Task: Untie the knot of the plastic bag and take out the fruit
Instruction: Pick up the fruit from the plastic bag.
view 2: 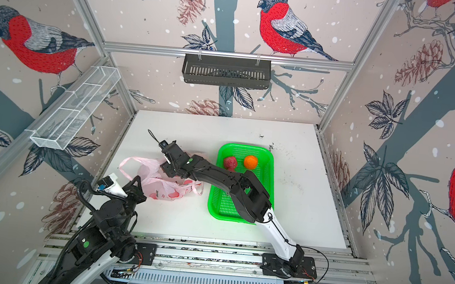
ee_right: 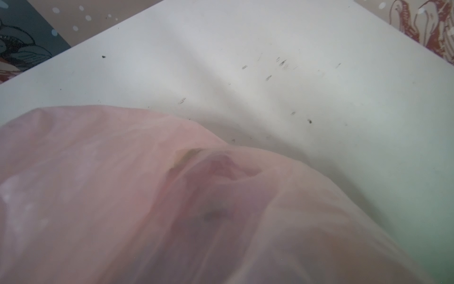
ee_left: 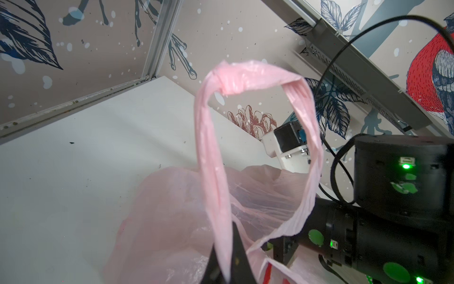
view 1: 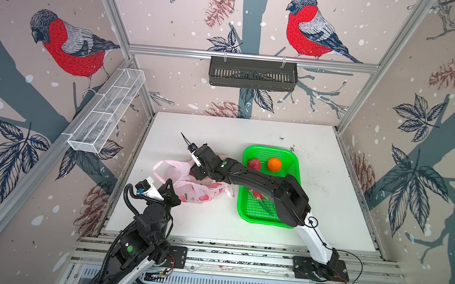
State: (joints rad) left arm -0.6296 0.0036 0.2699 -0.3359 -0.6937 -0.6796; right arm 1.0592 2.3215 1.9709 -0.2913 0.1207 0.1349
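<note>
A white table (view 1: 221, 136) is carrying a green basket (view 1: 294, 162), lying back from the right pincer (view 1: 195, 173) beneath its own arm, and a pale pink plastic bag (view 1: 180, 179), sagging between the two pincers. The left pincer (view 1: 170, 183) is pinching fully shut on one handle loop (ee_left: 213, 172). The right pincer is hanging directly over the bag, and its jaws are parted. A magenta dragon fruit (ee_right: 216, 172) is showing through the film just ahead of it, long axis unclear, so the right arm is looking nearer.
</note>
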